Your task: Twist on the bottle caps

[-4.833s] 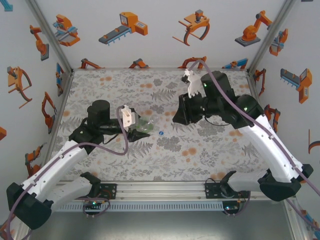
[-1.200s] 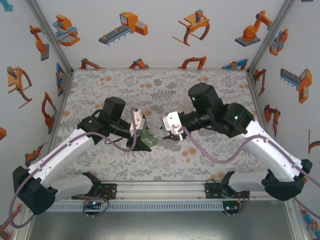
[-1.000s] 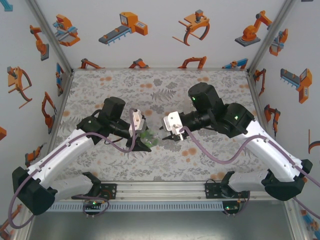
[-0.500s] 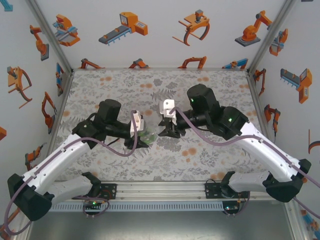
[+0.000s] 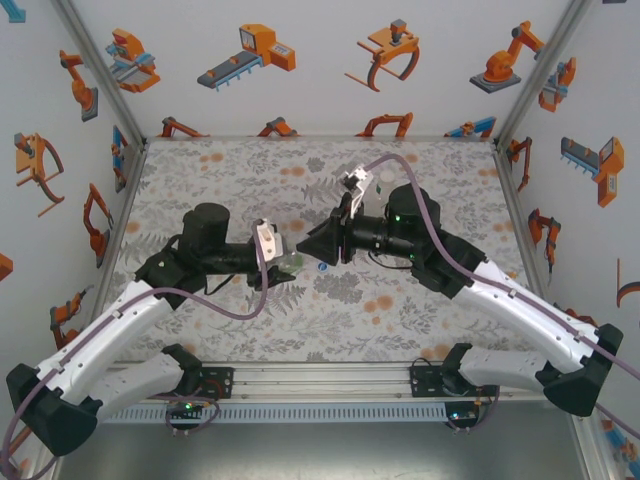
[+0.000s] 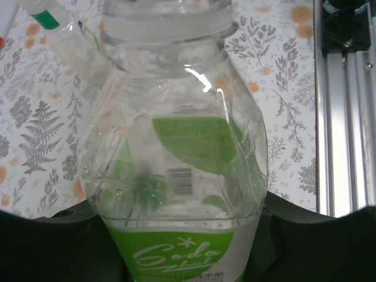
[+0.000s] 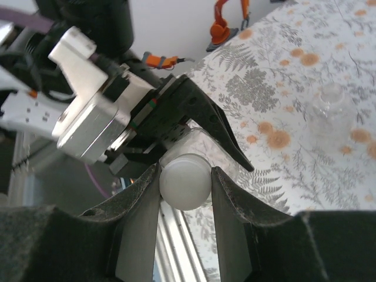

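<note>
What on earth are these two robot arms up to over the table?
They are putting a cap on a bottle. The left arm's fingers clamp a see-through plastic bottle with a green soda label, its neck pointing towards the other arm. The right arm's fingers pinch a small round white plastic cap and hold it at the bottle's mouth; whether it has caught the thread I cannot tell. A small blue plastic cap lies loose on the flowered table close by.
</note>
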`<state>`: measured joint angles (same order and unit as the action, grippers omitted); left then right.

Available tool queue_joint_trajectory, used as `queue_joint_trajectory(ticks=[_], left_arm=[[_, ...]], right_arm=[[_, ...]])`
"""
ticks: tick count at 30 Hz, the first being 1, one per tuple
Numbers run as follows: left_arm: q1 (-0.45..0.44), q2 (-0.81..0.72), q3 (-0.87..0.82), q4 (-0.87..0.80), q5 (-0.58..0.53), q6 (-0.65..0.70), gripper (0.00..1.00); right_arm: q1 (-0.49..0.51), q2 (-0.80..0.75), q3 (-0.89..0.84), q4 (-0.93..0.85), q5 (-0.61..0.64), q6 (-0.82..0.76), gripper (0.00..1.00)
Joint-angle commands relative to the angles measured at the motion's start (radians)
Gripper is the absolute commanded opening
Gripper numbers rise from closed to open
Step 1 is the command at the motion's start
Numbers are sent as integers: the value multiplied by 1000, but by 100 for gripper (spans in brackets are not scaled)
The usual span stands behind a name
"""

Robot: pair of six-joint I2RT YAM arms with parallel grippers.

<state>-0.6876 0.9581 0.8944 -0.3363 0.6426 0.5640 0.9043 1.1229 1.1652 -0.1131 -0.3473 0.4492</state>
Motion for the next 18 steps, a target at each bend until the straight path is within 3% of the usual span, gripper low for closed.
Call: queue_joint_trajectory(ticks=[1,9,18], left_arm=[[-15,-18,1,92,24,8,0],[-15,22,27,67,-19,-13,0],[-15,30,35,56,-33,-18,0]], right_arm=[[2,26,48,-131,188,203,8],[2,72,46,-213,296,432,20],[2,46,52,-157,255,386,52]])
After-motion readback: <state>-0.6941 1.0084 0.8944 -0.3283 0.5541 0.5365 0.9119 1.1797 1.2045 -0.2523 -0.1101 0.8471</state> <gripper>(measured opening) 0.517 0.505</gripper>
